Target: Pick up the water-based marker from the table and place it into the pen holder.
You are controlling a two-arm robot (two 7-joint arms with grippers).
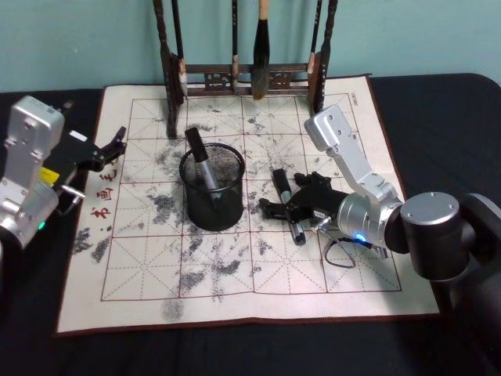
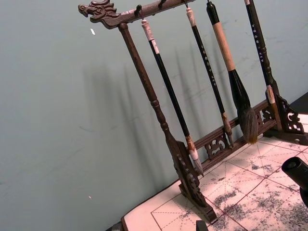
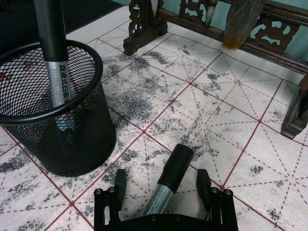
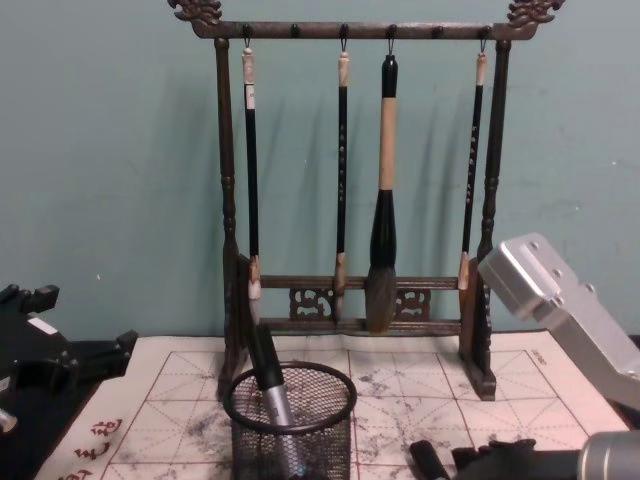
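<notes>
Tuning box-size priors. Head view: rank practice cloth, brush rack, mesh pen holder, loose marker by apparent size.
1. practice cloth
2. brush rack, top cropped
3. mesh pen holder
4. marker on the cloth, straddled by the open right pincer
Idle left pincer at cloth's left edge.

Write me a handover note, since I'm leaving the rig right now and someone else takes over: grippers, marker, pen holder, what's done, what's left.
Right gripper: low over the cloth, right of the pen holder, fingers open on either side of the marker lying flat; not gripped yet.
Left gripper: parked at the cloth's left edge.
Pen holder: upright on the cloth, with a second marker leaning inside.
Done: gripper lined up on the lying marker.
Left: close, lift, drop it into the holder.
</notes>
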